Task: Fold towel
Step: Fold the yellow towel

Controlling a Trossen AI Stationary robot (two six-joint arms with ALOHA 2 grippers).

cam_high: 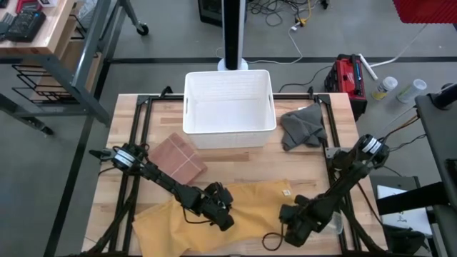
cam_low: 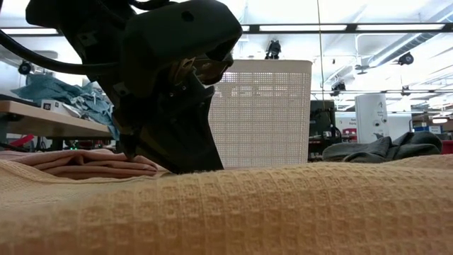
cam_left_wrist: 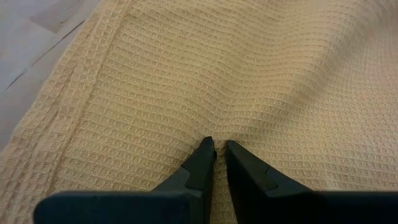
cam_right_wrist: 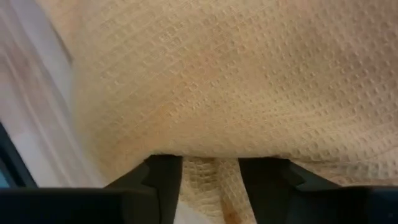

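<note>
Yellow waffle towel (cam_high: 235,207) spread across near table edge; left gripper (cam_left_wrist: 216,148) pressed nearly together on mid-cloth, pinching small ridge; right gripper (cam_right_wrist: 210,163) spread — towel edge between fingers (not yet closed); risk: thin pinch slips, fold drags crooked.

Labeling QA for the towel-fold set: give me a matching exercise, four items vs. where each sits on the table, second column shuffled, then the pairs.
Items:
1. yellow towel
2. white basket
3. pink folded cloth
4. grey cloth

Places:
A. just right of the basket
B. far middle of the table
C. spread along the near edge, under both pincers
D. left of centre, beside the basket's near-left corner

Pairs: 1-C, 2-B, 3-D, 4-A
</note>
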